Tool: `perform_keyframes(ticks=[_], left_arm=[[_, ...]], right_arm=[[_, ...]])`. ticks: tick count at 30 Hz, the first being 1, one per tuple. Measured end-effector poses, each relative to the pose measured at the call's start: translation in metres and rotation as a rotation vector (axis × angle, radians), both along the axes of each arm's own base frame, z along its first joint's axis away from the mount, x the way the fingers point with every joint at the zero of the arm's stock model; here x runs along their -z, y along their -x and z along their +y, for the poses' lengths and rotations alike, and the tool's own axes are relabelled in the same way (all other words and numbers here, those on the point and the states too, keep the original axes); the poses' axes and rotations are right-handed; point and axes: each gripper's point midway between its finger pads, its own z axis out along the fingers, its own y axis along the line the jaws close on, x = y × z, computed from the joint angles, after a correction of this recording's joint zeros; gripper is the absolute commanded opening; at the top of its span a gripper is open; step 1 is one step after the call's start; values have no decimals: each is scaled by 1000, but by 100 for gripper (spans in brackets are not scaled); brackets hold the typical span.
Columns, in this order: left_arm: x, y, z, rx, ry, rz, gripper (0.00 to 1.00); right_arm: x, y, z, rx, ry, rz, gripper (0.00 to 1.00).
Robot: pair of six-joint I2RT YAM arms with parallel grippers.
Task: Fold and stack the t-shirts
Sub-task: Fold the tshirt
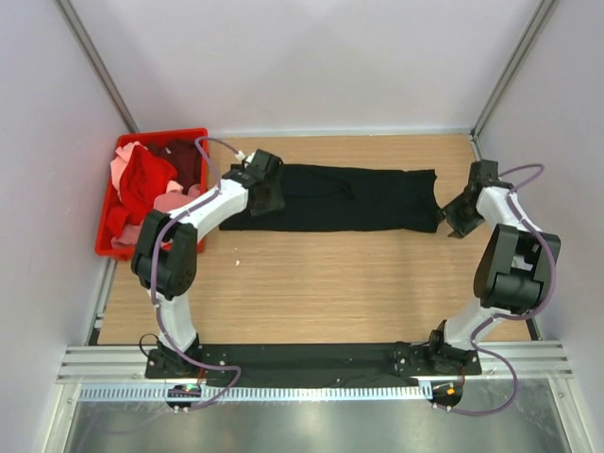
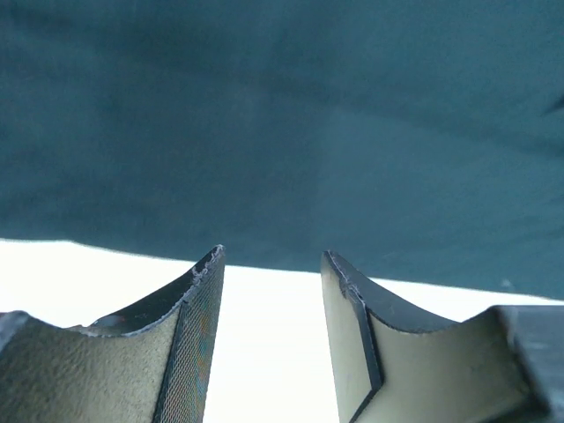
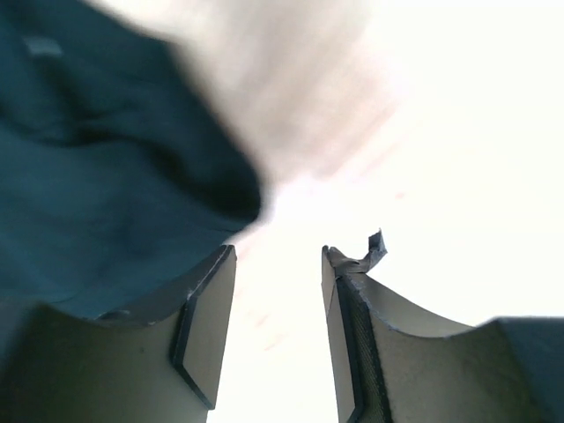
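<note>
A black t-shirt [image 1: 349, 198] lies folded into a long strip across the far half of the wooden table [image 1: 311, 283]. My left gripper [image 1: 267, 195] is open over the strip's left end; in the left wrist view it [image 2: 271, 264] hovers at the cloth's [image 2: 282, 123] near edge with nothing between the jaws. My right gripper [image 1: 456, 215] is open just off the strip's right end; in the right wrist view it [image 3: 278, 260] is empty, with the dark cloth [image 3: 97, 176] at its left. Red, pink and dark maroon shirts [image 1: 146, 184] lie heaped in the crate.
A red plastic crate [image 1: 109, 247] stands at the table's far left edge, close behind my left arm. Grey walls enclose the table on three sides. A black rail runs along the near edge by the arm bases.
</note>
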Motion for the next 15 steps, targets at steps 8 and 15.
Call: perform_keyframes(ticks=[8, 15], left_arm=[[61, 64, 34, 8, -83, 171, 54], [64, 64, 57, -49, -101, 162, 55]], right_arm=[[34, 31, -10, 168, -54, 43, 47], [31, 11, -23, 268, -69, -60, 46]])
